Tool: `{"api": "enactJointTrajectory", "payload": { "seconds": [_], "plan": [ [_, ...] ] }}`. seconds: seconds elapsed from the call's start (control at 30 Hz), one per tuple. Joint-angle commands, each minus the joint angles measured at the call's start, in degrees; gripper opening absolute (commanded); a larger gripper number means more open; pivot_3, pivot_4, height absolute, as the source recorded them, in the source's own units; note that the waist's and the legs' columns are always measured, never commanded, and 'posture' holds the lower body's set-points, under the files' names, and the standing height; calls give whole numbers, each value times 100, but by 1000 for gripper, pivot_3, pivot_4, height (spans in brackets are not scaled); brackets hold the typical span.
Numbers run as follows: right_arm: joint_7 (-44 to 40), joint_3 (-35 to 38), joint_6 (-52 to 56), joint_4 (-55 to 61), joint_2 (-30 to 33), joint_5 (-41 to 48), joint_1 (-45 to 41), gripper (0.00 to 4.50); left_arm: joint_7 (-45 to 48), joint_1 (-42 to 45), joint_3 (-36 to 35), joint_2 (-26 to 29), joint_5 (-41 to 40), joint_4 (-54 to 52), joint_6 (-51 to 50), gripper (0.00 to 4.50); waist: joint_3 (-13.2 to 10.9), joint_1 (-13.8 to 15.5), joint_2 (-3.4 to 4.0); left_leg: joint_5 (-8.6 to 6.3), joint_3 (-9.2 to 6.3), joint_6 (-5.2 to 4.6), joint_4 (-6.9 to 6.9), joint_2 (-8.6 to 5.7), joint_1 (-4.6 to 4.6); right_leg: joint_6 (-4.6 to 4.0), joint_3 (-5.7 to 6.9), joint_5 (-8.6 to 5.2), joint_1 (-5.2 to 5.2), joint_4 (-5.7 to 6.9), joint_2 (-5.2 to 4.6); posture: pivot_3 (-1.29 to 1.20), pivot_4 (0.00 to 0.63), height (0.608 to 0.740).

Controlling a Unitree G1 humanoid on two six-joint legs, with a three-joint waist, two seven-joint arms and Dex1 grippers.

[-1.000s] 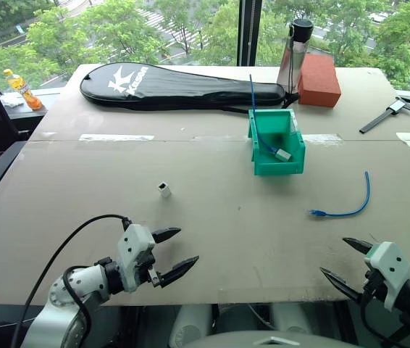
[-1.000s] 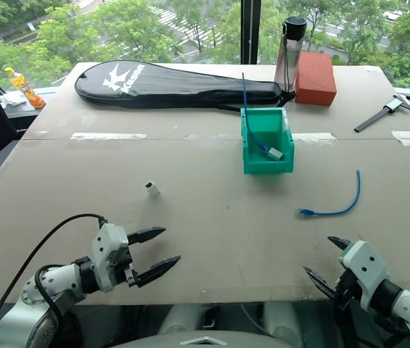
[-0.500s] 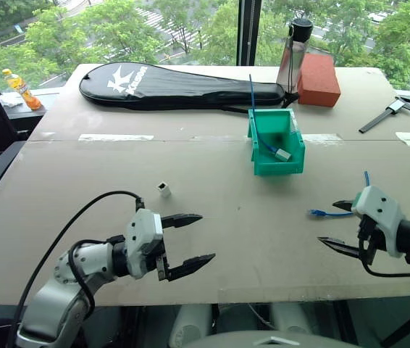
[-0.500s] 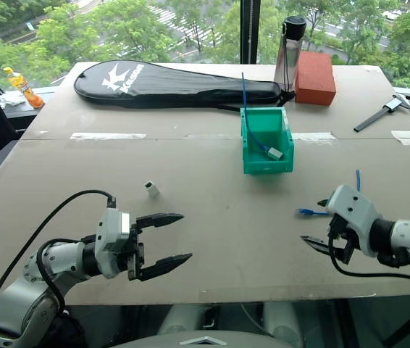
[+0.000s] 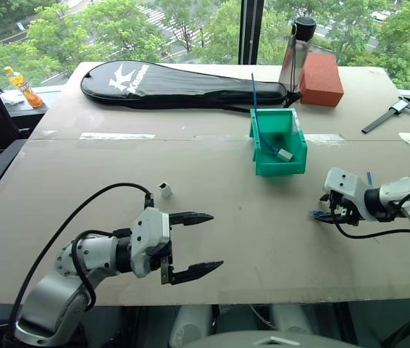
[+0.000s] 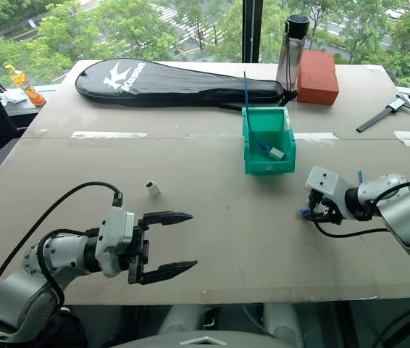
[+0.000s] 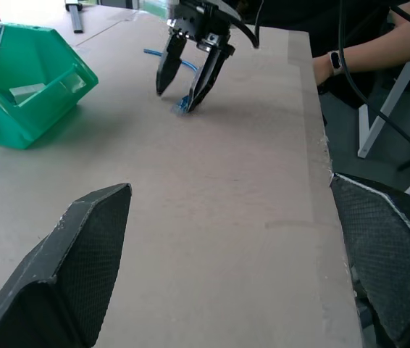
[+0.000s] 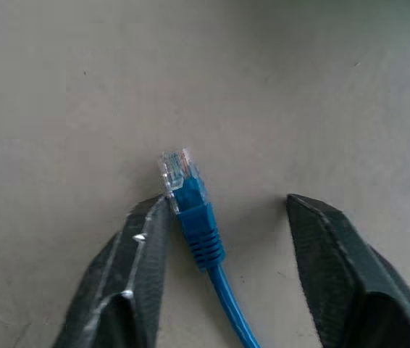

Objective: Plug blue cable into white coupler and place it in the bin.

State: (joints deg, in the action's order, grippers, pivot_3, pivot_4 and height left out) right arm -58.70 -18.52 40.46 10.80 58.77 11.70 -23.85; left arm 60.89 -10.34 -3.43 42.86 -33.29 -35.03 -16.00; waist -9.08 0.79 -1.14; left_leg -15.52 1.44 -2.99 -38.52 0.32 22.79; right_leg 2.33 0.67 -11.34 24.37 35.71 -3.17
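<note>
counter (image 5: 212, 181): broad bare board; racket bag, bottle and brick sit along the far edge, leaving open room in the middle.
bin (image 5: 278, 154): past the middle, already holding another blue cord with a white block.
left claw (image 5: 199, 243): spread wide and empty, hanging near the front edge, probably waiting for the coupler.
right claw (image 8: 219, 239): partly open, straddling the plug end, one finger touching it, grip not yet made.
blue cable (image 8: 190, 196): flat on the counter, right of the bin.
white coupler (image 5: 164, 190): alone, just beyond the left claw.
</note>
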Motion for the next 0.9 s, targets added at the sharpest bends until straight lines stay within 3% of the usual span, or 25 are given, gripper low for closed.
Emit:
{"api": "enactJointTrajectory", "payload": {
  "seconds": [0.03,0.1,0.3,0.5,0.63,0.8,0.9],
  "plan": [
    [-111,-119,-213,-141,10,-337,-72,918,-99,-21,-25,-36,-55,-200,37,4500,1,-3,-1,0,1,0,-1,0,-2,0,-1,0,-1,0,0,0,150,740],
    [-193,-118,-254,-45,37,-369,-76,42,-167,-24,0,-68,-28,-214,43,4500,2,-5,-2,0,0,0,-6,1,-6,7,0,-3,-5,0,0,0,150,740],
    [-302,-116,-295,422,-137,-436,-275,42,-304,50,33,-168,-3,-141,80,4500,1,-4,-1,0,-1,0,-17,1,-7,11,0,-5,-6,9,-1,0,150,740],
    [-590,-833,-5,880,-767,-708,-1120,42,-301,-60,-338,-32,-179,-119,-27,4500,-3,-91,5,0,-6,1,-12,9,-5,-1,4,1,-1,14,8,0,150,740],
    [-686,-1758,-605,155,-1578,-1396,-1968,42,-251,-293,-605,6,-90,64,105,4500,-4,-151,5,0,-2,1,-12,7,-4,-2,2,2,-1,11,4,0,150,740],
    [-883,-2279,-1359,-987,-2259,-1870,-2370,42,-438,-362,-544,-75,148,145,164,4500,-5,-96,5,1,-7,3,-12,2,1,-4,5,3,-1,11,1,0,150,740],
    [-944,-2267,-1685,-1571,-2526,-1967,-2472,1029,-608,-313,-417,-114,401,142,172,4500,-2,-129,0,2,-4,3,-12,0,-3,-5,3,4,-4,10,-1,0,150,740]
  ]
}}
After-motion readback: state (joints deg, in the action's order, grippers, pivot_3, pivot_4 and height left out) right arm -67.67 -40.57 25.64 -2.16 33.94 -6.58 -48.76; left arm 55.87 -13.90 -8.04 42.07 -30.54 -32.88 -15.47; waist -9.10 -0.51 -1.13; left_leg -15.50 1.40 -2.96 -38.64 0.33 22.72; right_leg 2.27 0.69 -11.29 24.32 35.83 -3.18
